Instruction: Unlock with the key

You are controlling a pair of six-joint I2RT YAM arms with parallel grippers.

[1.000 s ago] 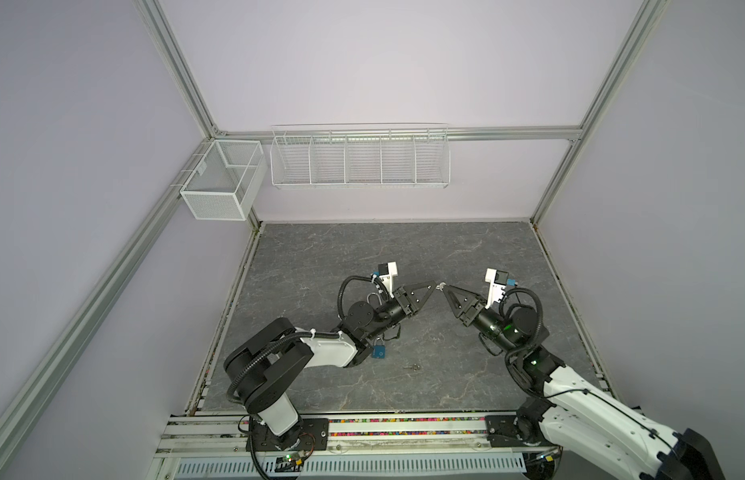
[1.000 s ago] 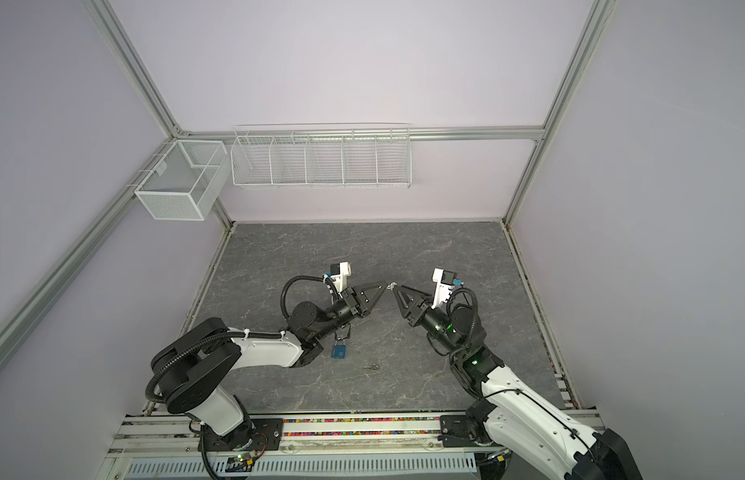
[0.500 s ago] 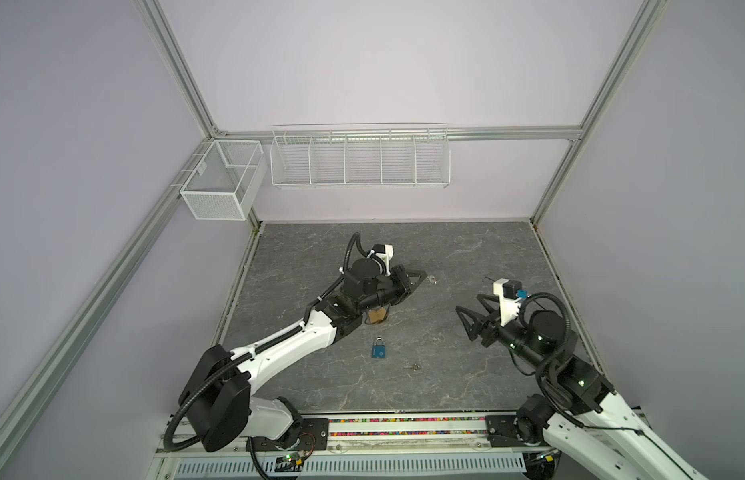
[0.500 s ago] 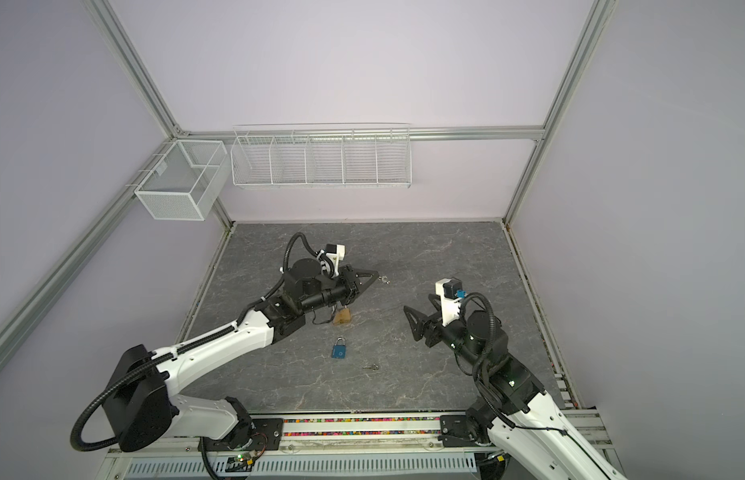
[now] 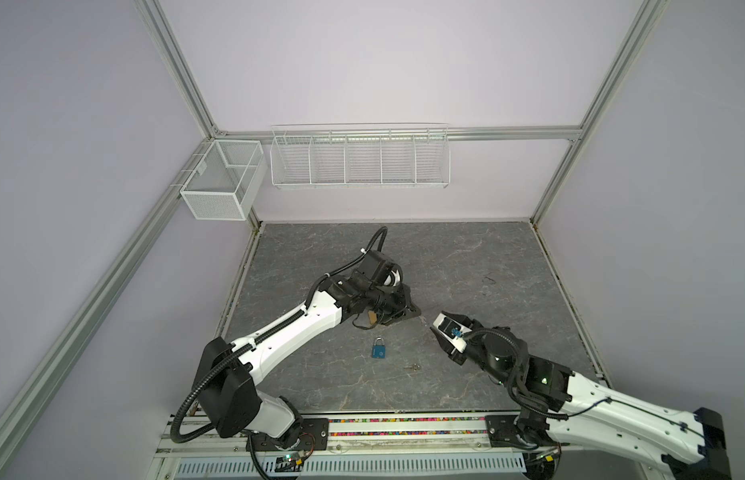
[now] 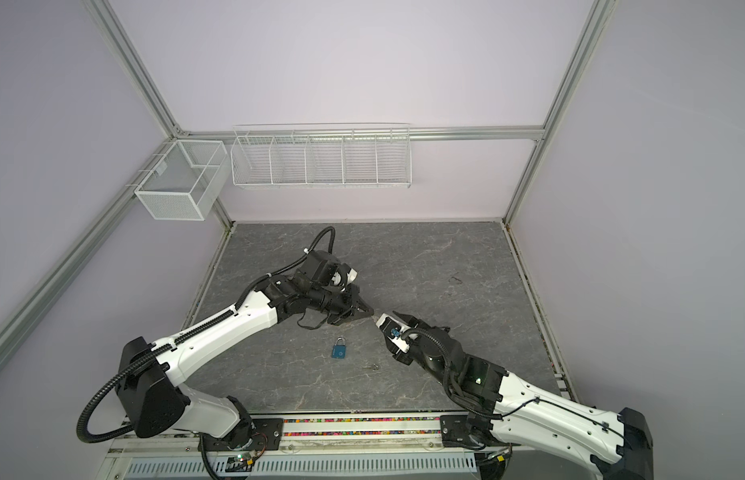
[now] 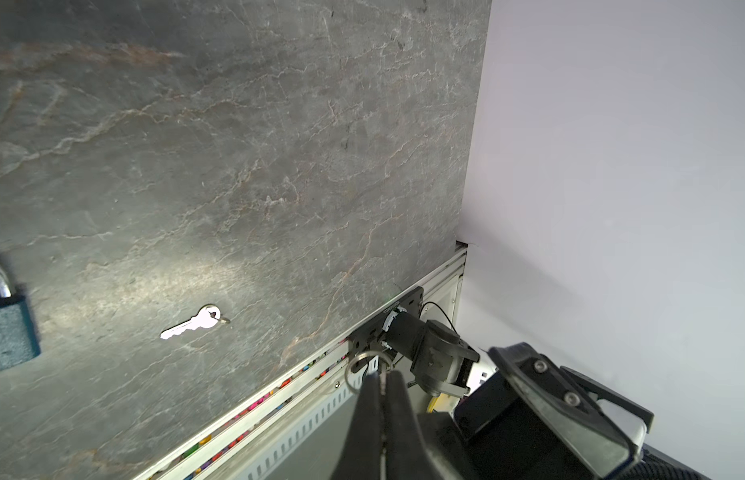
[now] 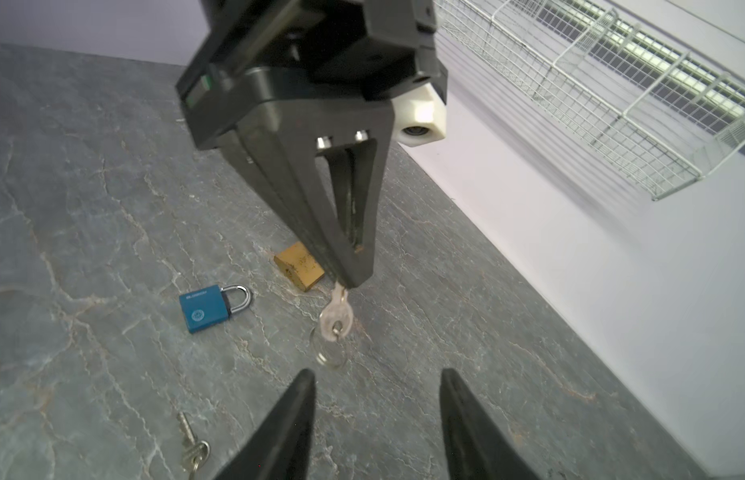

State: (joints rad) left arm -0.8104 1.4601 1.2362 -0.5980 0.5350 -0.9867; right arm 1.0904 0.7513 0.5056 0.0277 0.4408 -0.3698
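1. Grey veined stone surface (image 5: 466, 266) carries everything. Above it the left jaws are clenched on the blade of a silver key (image 8: 339, 316). The key's bow and split ring (image 8: 331, 353) hang free past the tips.
2. The right jaws are released and hold nothing. Their two black fingertips (image 8: 302, 399) are spread wide and aimed at that key, near it but not touching.
3. In both top views the two sets of tips face each other near the middle of the surface, with the held key between them.
4. A brass padlock (image 8: 300, 266) lies on the surface just behind the left jaws. In a top view only its corner (image 5: 373, 318) shows from under the left wrist.
5. A blue padlock (image 5: 379, 349) lies flat in the open between the arms, on the front-rail side of the jaws. Its shackle looks closed and points toward the back wall.
6. A loose key (image 5: 412, 367) lies flat near the blue padlock, off its front-right corner and not touching it.
7. A white wire rack (image 5: 358, 156) with five compartments hangs on the back wall. A mesh box (image 5: 221, 183) hangs in the left corner. Through both, only wire and wall show.
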